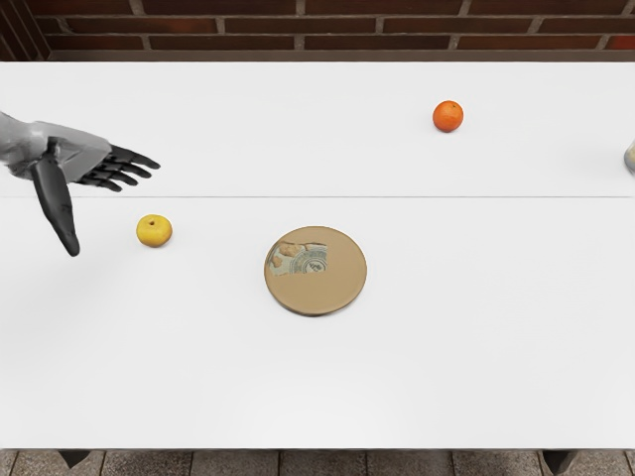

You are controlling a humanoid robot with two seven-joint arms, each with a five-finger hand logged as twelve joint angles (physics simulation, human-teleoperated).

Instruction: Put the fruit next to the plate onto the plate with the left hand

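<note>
A small yellow fruit lies on the white table, left of a round tan plate with a pale pattern on its upper part. An orange sits far back on the right, well away from the plate. My left hand comes in from the left edge and hovers up and to the left of the yellow fruit. Its dark fingers are spread and its thumb points down; it holds nothing and does not touch the fruit.
A brick wall runs behind the table's far edge. A small greyish object shows at the right edge, cut off by the frame. A thin seam crosses the tabletop.
</note>
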